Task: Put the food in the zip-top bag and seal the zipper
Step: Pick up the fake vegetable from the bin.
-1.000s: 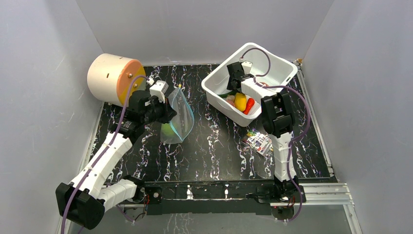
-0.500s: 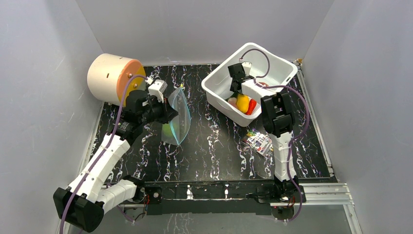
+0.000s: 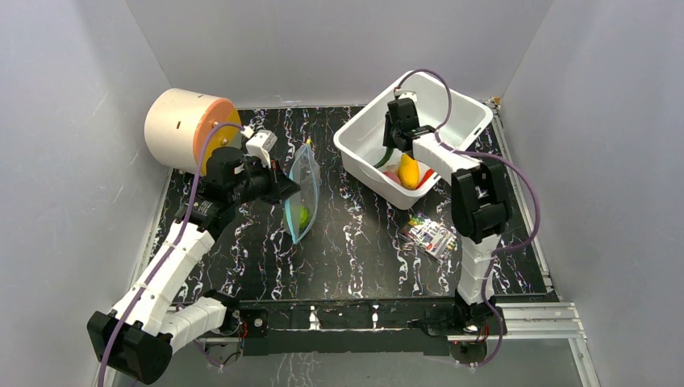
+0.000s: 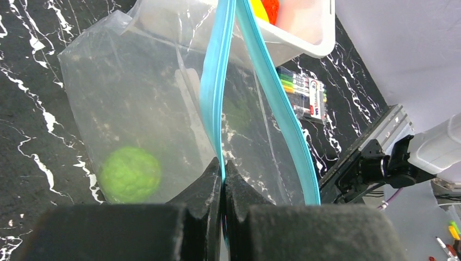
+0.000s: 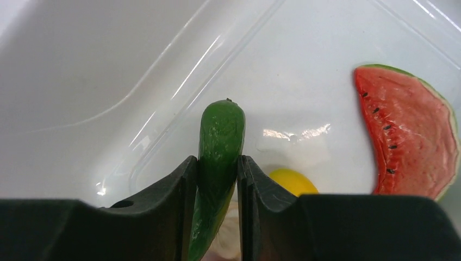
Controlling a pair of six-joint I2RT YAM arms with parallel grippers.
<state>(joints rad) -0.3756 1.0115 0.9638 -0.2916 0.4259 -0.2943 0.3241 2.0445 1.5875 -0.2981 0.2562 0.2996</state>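
Right fingers (image 5: 191, 176): pinched a green vegetable (image 5: 220, 136) across its middle, inside the bin (image 3: 452, 105).
Left fingers (image 4: 216, 185): pressed together on one lip of the zipper (image 4: 209, 92), left of the bin.
Bag (image 4: 125, 98): stood upright on the table (image 3: 355, 242) left of the bin, its mouth spread open. One lime ball (image 4: 129, 174) lay inside.
Food left: a watermelon slice (image 5: 407, 141) and a yellow piece (image 5: 293, 182) lay in the bin.
Risk: the glossy, tapered vegetable could swivel or slip from the pinch. The mouth, held by one lip only, might sag shut or snag it.
Materials: thin crinkly film; smooth teal strip; hard white plastic bin; pebbled ball; painted, seeded slice.
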